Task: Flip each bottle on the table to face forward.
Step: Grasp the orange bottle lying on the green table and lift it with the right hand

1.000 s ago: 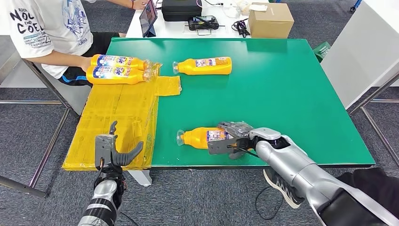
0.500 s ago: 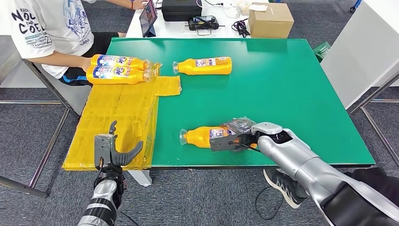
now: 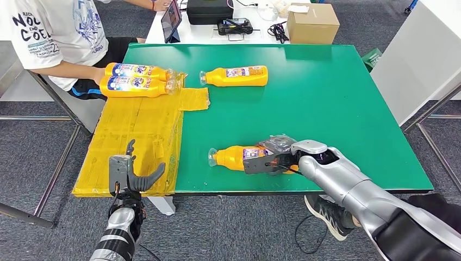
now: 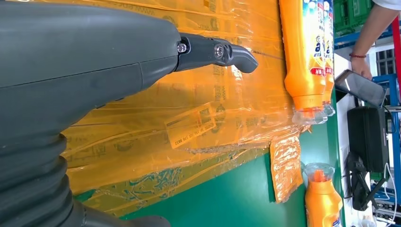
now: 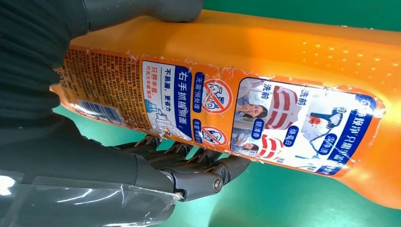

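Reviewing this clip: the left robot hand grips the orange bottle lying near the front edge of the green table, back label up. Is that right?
Not quite: the right robot hand grips that orange bottle, as the head view shows. The left robot hand holds nothing, at the yellow wrapped sheet. The back label does face up in the right wrist view.

The right hand (image 3: 270, 163), gripping the near bottle (image 3: 235, 157), has slid it slightly rightward along the tabletop (image 3: 337, 109), and the arm has shifted with it.

Base of the near orange bottle (image 3: 235, 157) hidden behind the right robot hand (image 3: 270, 161).
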Action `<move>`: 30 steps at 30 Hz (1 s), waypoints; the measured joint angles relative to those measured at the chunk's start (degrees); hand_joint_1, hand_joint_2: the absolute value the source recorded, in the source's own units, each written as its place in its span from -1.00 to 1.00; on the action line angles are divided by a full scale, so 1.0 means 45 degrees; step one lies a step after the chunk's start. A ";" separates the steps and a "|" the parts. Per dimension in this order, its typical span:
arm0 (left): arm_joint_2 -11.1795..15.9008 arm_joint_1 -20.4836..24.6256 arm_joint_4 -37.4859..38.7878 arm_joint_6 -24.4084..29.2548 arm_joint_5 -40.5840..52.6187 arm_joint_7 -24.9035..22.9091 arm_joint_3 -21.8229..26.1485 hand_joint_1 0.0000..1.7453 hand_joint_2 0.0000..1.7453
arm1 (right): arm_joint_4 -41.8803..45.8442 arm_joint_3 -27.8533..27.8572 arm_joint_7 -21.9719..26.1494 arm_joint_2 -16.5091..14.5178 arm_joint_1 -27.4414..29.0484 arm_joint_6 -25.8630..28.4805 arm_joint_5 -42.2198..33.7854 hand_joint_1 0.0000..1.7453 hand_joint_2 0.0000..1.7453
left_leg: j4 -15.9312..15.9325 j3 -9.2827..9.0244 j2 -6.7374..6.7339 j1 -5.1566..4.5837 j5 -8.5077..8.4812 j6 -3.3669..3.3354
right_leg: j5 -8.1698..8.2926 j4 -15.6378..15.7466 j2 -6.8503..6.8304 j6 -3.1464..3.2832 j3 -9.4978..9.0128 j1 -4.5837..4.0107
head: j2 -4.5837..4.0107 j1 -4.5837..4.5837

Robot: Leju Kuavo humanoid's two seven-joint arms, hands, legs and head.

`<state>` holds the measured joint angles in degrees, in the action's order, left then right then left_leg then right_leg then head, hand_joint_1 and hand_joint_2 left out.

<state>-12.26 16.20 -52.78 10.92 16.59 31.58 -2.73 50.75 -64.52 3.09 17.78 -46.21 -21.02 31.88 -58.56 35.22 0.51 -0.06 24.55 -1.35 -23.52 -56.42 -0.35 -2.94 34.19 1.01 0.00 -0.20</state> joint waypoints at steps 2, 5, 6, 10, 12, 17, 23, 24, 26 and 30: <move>0.0000 0.0000 0.0000 -0.0003 0.0000 0.0000 0.0000 -1.00 1.00 | 0.0024 -0.0034 -0.0011 0.0017 -0.0007 0.0005 -0.0023 1.00 1.00 | 0.0000 0.0000 0.0000 0.0000 0.0000 0.0000 | 0.0000 0.0000 0.0000 0.0000 0.0000 0.0000 | 0.0000 -0.0001; 0.0000 0.0000 0.0000 -0.0019 0.0005 0.0000 0.0000 -1.00 1.00 | 0.0080 -0.0076 -0.0027 0.0064 -0.0020 0.0044 -0.0114 1.00 1.00 | 0.0000 0.0001 0.0000 0.0000 0.0000 0.0000 | 0.0000 0.0000 0.0000 0.0000 0.0001 0.0000 | 0.0000 0.0000; 0.0000 0.0001 0.0000 -0.0022 0.0009 0.0000 0.0000 -1.00 1.00 | 0.0123 -0.0081 -0.0027 0.0090 -0.0011 0.0180 -0.0190 1.00 1.00 | -0.0001 0.0000 0.0000 0.0000 0.0000 0.0000 | 0.0000 0.0000 0.0000 0.0000 0.0002 0.0000 | 0.0000 0.0000; 0.0000 -0.0053 -0.0077 -0.0006 0.0024 -0.0001 0.0012 -1.00 1.00 | 0.0687 0.0427 -0.0141 0.0189 0.0633 0.2570 -0.0297 1.00 1.00 | 0.0000 0.0001 0.0007 0.0004 0.0001 0.0000 | -0.0001 0.0000 -0.0005 0.0000 0.0000 -0.0003 | 0.0000 -0.0005; 0.0000 -0.0193 -0.0290 -0.0001 0.0056 -0.0024 0.0041 -1.00 1.00 | 0.1500 0.1416 -0.0223 0.0101 0.1637 0.4486 0.0214 1.00 1.00 | 0.0001 0.0006 0.0010 0.0006 0.0005 0.0001 | -0.0003 -0.0001 -0.0007 0.0000 0.0000 -0.0005 | 0.0000 -0.0007; -0.0007 -0.0751 -0.1094 -0.0343 0.0058 -0.0235 0.0102 -1.00 1.00 | 0.4851 0.5166 0.0723 -0.1290 0.5151 0.8199 0.1898 1.00 1.00 | 0.0007 0.0038 0.0017 0.0023 0.0017 0.0012 | -0.0014 -0.0001 -0.0011 0.0005 0.0033 -0.0016 | 0.0000 0.0001; -0.0102 -0.1180 -0.1848 -0.1259 -0.0813 -0.0624 0.0087 -1.00 1.00 | 0.8146 0.8636 0.2510 -0.3156 0.7708 1.0713 0.1904 1.00 1.00 | 0.0012 0.0057 0.0020 0.0031 0.0015 0.0014 | -0.0020 0.0002 -0.0024 0.0018 0.0055 -0.0022 | 0.0000 -0.0007; -0.0110 -0.1194 -0.1923 -0.1423 -0.1005 -0.0687 0.0055 -1.00 1.00 | 0.8406 0.9023 0.2751 -0.3365 0.7954 1.0888 0.1760 1.00 1.00 | 0.0012 0.0055 0.0014 0.0024 0.0015 0.0013 | -0.0016 0.0003 -0.0021 0.0017 0.0055 -0.0015 | 0.0000 -0.0007; -0.0127 -0.1211 -0.2044 -0.1803 -0.1447 -0.0816 -0.0044 -1.00 1.00 | 0.8769 0.9653 0.3186 -0.3712 0.8341 1.1066 0.1468 1.00 1.00 | 0.0011 0.0051 0.0005 0.0009 0.0012 0.0008 | -0.0009 0.0005 -0.0019 0.0013 0.0054 -0.0003 | 0.0000 -0.0009; -0.0125 -0.1320 -0.2218 -0.3665 -0.3230 -0.1263 -0.0427 -1.00 1.00 | 0.8953 1.0498 0.4109 -0.4218 0.8901 1.1073 0.0802 1.00 1.00 | 0.0008 0.0048 0.0009 -0.0003 0.0002 -0.0005 | -0.0001 0.0005 -0.0020 0.0002 0.0051 0.0004 | 0.0000 -0.0010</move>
<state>-12.82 10.26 -62.77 -5.57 2.05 25.90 -4.66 91.03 -17.27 21.58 -1.20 -6.16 28.81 35.49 -58.52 35.43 0.55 -0.08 24.56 -1.37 -23.52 -56.39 -0.44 -2.94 34.42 1.03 0.00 -0.24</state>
